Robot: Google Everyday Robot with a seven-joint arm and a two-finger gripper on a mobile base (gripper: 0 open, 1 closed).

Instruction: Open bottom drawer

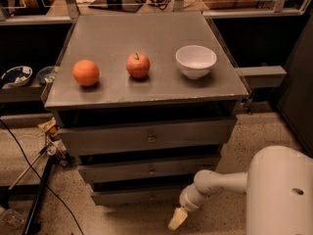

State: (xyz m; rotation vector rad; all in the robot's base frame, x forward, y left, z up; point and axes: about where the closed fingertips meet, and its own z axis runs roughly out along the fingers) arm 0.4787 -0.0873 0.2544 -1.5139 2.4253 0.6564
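The grey cabinet has three drawers. The bottom drawer is the lowest and slimmest front, near the floor, and it looks shut; its knob shows. The middle drawer and the top drawer sit above it. My gripper hangs from the white arm below the right part of the bottom drawer's front, above the floor and apart from the drawer.
On the cabinet top stand an orange, an apple and a white bowl. A tripod leg and cables lie at the left. A dark shelf with bowls is far left.
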